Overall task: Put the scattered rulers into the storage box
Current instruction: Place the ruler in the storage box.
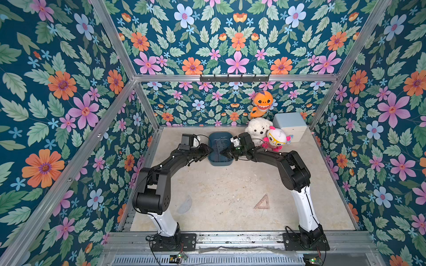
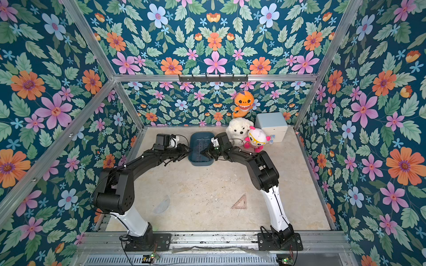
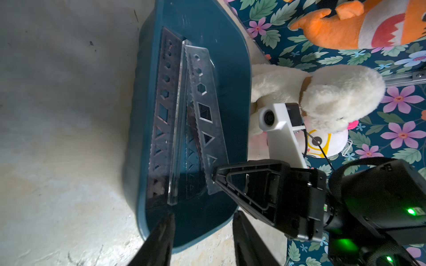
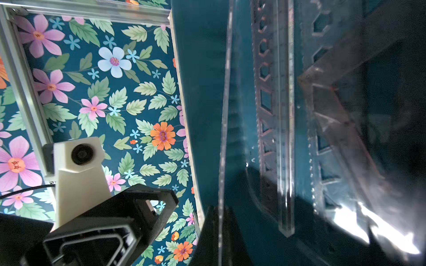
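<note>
The dark teal storage box (image 1: 220, 161) (image 2: 201, 162) stands at the back of the table. Over it, my right gripper (image 1: 221, 152) (image 4: 219, 210) is shut on the end of a clear stencil ruler (image 3: 205, 110), which slants down into the box and shows edge-on in the right wrist view. A pinkish stencil ruler (image 3: 164, 115) and a clear straight ruler (image 3: 178, 129) lie inside the box (image 3: 232, 96). My left gripper (image 1: 211, 150) (image 3: 204, 214) is open at the box's left rim, holding nothing. A clear protractor (image 1: 184, 205) and a pinkish set square (image 1: 262, 202) lie on the table in front.
Right of the box sit a white plush dog (image 1: 258, 129) and a pink-and-white doll (image 1: 276, 139), close to my right arm. A pale blue cube container (image 1: 290, 125) stands behind them. An orange plush shark (image 1: 261, 103) hangs on the floral back wall.
</note>
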Available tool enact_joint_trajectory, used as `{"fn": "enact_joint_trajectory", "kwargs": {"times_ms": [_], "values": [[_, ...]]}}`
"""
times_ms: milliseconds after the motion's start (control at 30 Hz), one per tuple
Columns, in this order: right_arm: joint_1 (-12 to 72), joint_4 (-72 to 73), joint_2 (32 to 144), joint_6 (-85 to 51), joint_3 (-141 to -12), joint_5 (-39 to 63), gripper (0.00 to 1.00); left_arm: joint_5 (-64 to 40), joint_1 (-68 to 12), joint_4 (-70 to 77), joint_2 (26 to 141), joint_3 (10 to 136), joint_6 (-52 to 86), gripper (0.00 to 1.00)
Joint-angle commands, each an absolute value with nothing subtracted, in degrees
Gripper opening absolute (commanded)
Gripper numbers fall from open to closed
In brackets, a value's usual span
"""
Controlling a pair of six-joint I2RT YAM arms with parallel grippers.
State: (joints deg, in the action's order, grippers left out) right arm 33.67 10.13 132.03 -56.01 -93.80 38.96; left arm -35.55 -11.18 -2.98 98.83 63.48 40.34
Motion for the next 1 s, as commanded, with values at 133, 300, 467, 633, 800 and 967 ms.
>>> {"fn": "enact_joint_trajectory", "kwargs": {"times_ms": [133, 300, 467, 633, 800, 967], "values": [[34.5, 5.6, 134.8, -54.0, -98.7, 37.5, 0.0, -36.5, -10.7, -2.8, 99.0, 63.1, 39.4, 0.47], [34.8, 3.0, 135.0, -53.0, -99.9, 35.9, 0.0, -36.7, -10.3, -2.6, 99.1, 63.0, 39.4, 0.47], [35.2, -2.3, 136.2, -51.3, -103.7, 34.6, 0.0, -36.4, -10.1, -3.4, 98.8, 63.3, 39.0, 0.46], [35.5, -6.9, 137.0, -49.6, -106.8, 33.1, 0.0, -30.9, -7.4, -10.0, 99.5, 68.3, 36.1, 0.47], [35.5, -6.9, 136.4, -49.3, -106.9, 32.0, 0.0, -31.7, -6.3, -11.9, 106.6, 71.7, 36.6, 0.46], [35.6, -5.4, 134.5, -49.3, -105.0, 31.2, 0.0, -36.8, -7.8, -6.3, 109.5, 70.0, 40.0, 0.46]]}}
